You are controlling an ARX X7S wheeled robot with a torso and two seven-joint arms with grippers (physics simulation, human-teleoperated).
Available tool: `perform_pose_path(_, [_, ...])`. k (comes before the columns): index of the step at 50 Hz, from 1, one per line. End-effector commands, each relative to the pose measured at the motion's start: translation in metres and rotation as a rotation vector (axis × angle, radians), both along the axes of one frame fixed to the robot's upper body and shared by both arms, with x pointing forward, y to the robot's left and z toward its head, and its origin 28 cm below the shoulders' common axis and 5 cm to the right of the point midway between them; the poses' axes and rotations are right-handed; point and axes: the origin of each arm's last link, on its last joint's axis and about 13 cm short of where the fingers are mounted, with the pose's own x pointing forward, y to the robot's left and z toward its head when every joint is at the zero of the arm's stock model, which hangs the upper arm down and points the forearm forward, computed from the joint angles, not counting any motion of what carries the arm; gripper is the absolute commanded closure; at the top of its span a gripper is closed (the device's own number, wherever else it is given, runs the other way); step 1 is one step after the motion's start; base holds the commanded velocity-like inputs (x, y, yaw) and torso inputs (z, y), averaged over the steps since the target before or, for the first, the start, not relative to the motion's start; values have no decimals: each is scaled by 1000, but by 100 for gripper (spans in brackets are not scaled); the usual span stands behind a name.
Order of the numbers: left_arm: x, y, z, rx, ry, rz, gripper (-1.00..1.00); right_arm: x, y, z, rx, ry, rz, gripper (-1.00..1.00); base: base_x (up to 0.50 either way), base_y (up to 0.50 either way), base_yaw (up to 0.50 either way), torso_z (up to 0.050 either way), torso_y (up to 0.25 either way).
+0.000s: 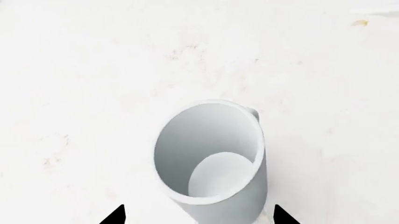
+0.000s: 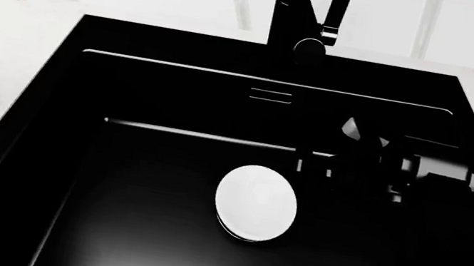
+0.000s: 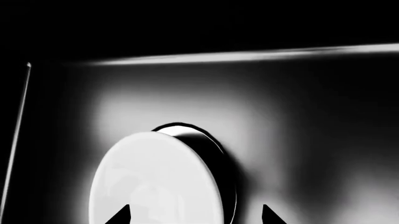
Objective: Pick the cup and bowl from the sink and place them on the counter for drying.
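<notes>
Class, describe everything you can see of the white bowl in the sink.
The bowl is a plain, smooth white round shape with no markings, looking glossy like ceramic. It lies on the floor of the black sink, near the middle, showing as a disc or dome; which way up it sits is unclear. In the right wrist view the right gripper's fingertips sit open just above it, not touching.

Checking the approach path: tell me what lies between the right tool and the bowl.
Nothing: in the right wrist view the bowl sits directly ahead of the right tool.
</notes>
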Motion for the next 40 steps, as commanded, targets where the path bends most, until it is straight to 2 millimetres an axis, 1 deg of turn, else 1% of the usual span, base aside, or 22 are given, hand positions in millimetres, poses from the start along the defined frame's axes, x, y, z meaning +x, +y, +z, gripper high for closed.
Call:
perform_pose_path(1, [-30, -12, 17, 25, -57, -22, -100, 0, 0, -3, 12, -4, -5, -100, 0, 0, 0, 0, 0])
perform_pose_path(3, [-35, -16, 21, 26, -65, -27, -100, 1, 0, -3, 16, -5, -3, -100, 0, 0, 0, 0, 0])
perform_pose_path(6, [-46, -17, 21, 19, -44, -59, -100, 1, 0, -4, 16, -3, 2, -100, 0, 0, 0, 0, 0])
perform_pose_path(7, [-49, -20, 20, 23, -44, -59, -100, 2, 0, -4, 16, -4, 1, -100, 0, 0, 0, 0, 0])
perform_pose_path(8, [-63, -36, 28, 36, -84, -201, -100, 2, -1, -5, 31, -12, 0, -100, 0, 0, 0, 0, 0])
perform_pose_path(12, [-69, -42, 40, 29, -92, -257, -100, 1, 0, -6, 32, -11, 2, -100, 0, 0, 0, 0, 0])
perform_pose_path(17, [-76, -47, 50, 25, -105, -284, -100, 1, 0, -6, 31, -12, 4, -100, 0, 0, 0, 0, 0])
perform_pose_path(23, [-74, -51, 57, 22, -118, -318, -100, 1, 3, -11, 37, -1, 7, -100, 0, 0, 0, 0, 0])
perform_pose_path(25, [-76, -53, 64, 24, -129, -345, -100, 1, 5, -11, 38, -2, 10, -100, 0, 0, 0, 0, 0])
perform_pose_path(31, [-80, -60, 73, 35, -149, -402, -100, 1, 6, -13, 38, 4, 16, -100, 0, 0, 0, 0, 0])
perform_pose_path(36, [-83, -63, 75, 32, -149, -427, -100, 1, 6, -15, 41, 6, 13, -100, 0, 0, 0, 0, 0])
perform_pose_path(37, [-83, -65, 76, 39, -149, -449, -100, 1, 6, -16, 41, 6, 12, -100, 0, 0, 0, 0, 0])
perform_pose_path(38, [-85, -67, 77, 79, -160, -509, -100, 1, 7, -16, 44, 6, 12, -100, 0, 0, 0, 0, 0])
perform_pose_path(40, [-85, -69, 82, 79, -159, -527, -100, 0, 7, -16, 46, 17, 13, -100, 0, 0, 0, 0, 0])
